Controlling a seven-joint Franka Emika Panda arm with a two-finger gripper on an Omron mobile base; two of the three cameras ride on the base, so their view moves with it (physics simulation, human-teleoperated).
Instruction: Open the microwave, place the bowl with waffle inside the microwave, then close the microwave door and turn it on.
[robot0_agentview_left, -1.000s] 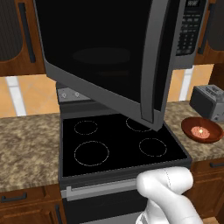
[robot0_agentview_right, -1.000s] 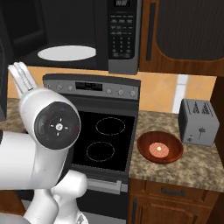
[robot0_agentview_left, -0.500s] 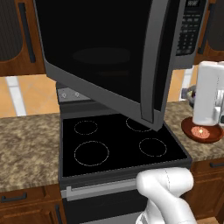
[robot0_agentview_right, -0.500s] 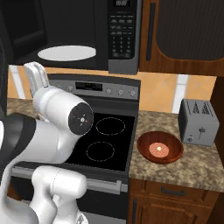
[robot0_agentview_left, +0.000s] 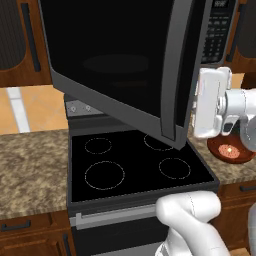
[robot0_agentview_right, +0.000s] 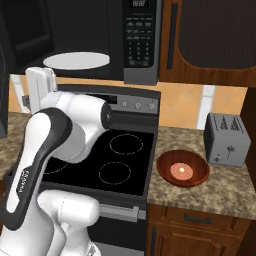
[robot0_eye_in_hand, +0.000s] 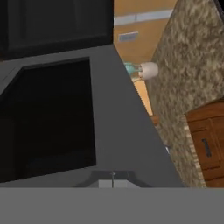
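The microwave (robot0_agentview_right: 100, 35) hangs above the stove, its white turntable plate (robot0_agentview_right: 76, 60) showing inside. The microwave door (robot0_agentview_left: 115, 60) stands swung out over the stove, its grey handle bar (robot0_agentview_left: 175, 75) at the free edge. My gripper (robot0_agentview_left: 197, 107) is shut and empty, just right of that edge at handle height, facing the door. In the hand view the door's dark glass (robot0_eye_in_hand: 48, 118) and grey frame are close ahead. The reddish-brown bowl (robot0_agentview_right: 182, 168) rests on the counter right of the stove, with the waffle (robot0_agentview_right: 182, 172) in it.
A black stove top (robot0_agentview_right: 120, 160) lies under the open door. A grey toaster (robot0_agentview_right: 226, 138) stands right of the bowl. Speckled counter (robot0_agentview_left: 30, 165) runs left of the stove. The keypad panel (robot0_agentview_right: 140, 40) is on the microwave's right side.
The arm has swung in from the right. The hand has moved left to the door's free edge. Door, bowl and waffle have not moved.
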